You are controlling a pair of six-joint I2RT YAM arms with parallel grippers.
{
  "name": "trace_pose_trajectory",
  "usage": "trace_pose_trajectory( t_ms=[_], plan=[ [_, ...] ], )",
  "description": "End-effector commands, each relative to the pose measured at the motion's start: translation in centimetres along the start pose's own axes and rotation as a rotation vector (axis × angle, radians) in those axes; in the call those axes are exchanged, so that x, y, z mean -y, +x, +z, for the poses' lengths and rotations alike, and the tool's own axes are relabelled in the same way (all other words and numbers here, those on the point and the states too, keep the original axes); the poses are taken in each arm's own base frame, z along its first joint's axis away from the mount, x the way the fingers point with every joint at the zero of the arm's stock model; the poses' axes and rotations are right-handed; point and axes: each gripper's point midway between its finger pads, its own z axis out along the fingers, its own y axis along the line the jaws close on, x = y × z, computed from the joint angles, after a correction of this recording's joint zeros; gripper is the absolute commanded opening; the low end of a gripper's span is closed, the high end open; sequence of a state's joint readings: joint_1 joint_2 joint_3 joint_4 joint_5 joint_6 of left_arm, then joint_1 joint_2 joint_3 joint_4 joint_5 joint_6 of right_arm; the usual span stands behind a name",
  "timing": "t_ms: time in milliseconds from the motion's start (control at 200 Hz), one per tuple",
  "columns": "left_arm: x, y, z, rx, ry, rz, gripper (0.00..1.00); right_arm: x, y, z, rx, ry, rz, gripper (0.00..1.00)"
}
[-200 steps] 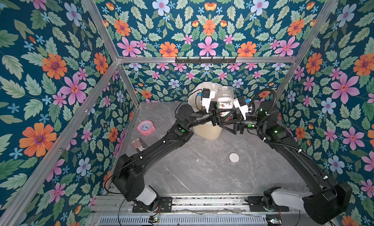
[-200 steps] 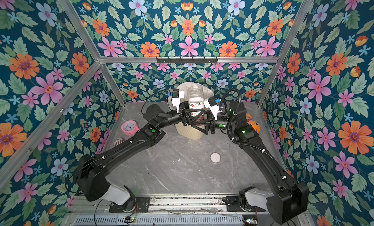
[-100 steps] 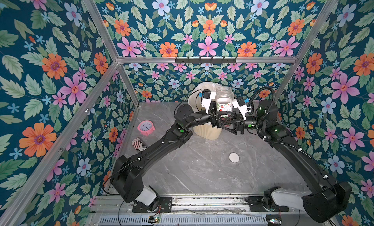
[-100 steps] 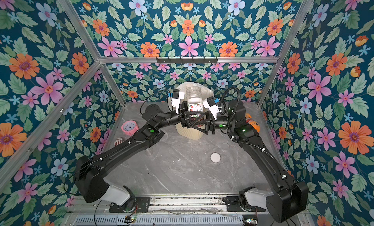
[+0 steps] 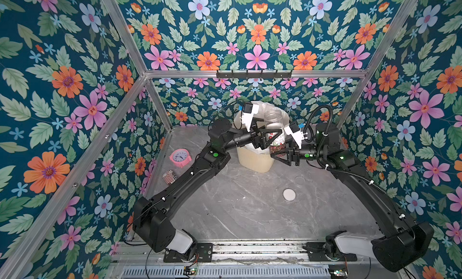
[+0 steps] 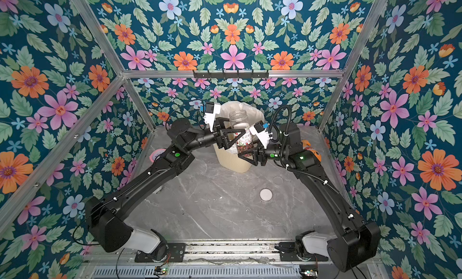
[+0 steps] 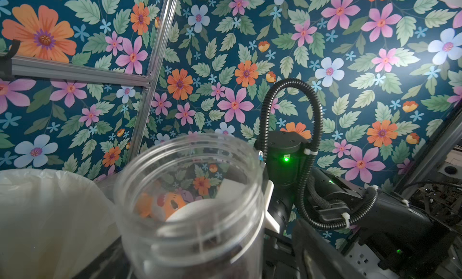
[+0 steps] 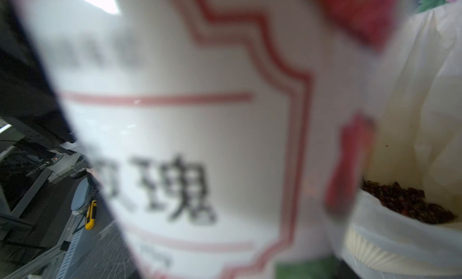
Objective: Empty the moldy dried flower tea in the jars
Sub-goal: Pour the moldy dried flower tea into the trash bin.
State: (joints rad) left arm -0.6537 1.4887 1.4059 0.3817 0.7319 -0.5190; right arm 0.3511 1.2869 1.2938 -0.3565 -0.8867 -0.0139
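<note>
Though floral-walled, grey marble tabletop

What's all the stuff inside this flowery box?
Ribbed cream bin with white liner: one, back of table.
Clear plastic jar with red-marked white label: one, see-through, lidless, held by the right end effector.
Dried flower tea: two heaps, dark reddish-brown, jar's bottom and bin's liner.
White disc lid: one, white, on table near right arm.
Clear round lid: one, faint, behind the white one.
Pink alarm clock: one, table's left edge.
Red-and-white striped can: one, beside the clock.
Orange toy: one, mostly hidden behind right arm.
Black hook rail: one, back wall.
Left end effector: one, black, jaws astride the jar; grip unclear.
Right end effector: one, black, shut low on the jar.
</note>
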Motion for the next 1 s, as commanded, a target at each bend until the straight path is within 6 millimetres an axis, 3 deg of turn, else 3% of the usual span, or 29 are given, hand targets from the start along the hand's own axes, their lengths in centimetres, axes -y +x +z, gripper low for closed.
trace_pose_trajectory(
  t_ms=[0,210,375,665,995],
  plan=[
    [0.0,0.4,-0.1,-0.046,0.023,0.004,0.92,1.4,1.8,0.1,-0.085,0.091,0.008,0.41],
    [-2.3,0.0,-0.2,-0.066,-0.026,-0.019,0.92,2.0,3.5,0.5,-0.185,0.192,-0.052,0.41],
    [-4.0,0.1,-0.1,-0.078,-0.051,-0.05,0.91,1.8,3.4,0.3,-0.191,0.206,-0.078,0.4],
    [-4.0,0.2,0.4,-0.074,-0.016,-0.083,0.85,1.8,2.8,0.3,-0.203,0.219,-0.095,0.4],
    [-4.3,0.6,0.6,-0.087,-0.014,-0.107,0.69,2.3,2.2,0.4,-0.217,0.249,-0.093,0.43]
  ],
)
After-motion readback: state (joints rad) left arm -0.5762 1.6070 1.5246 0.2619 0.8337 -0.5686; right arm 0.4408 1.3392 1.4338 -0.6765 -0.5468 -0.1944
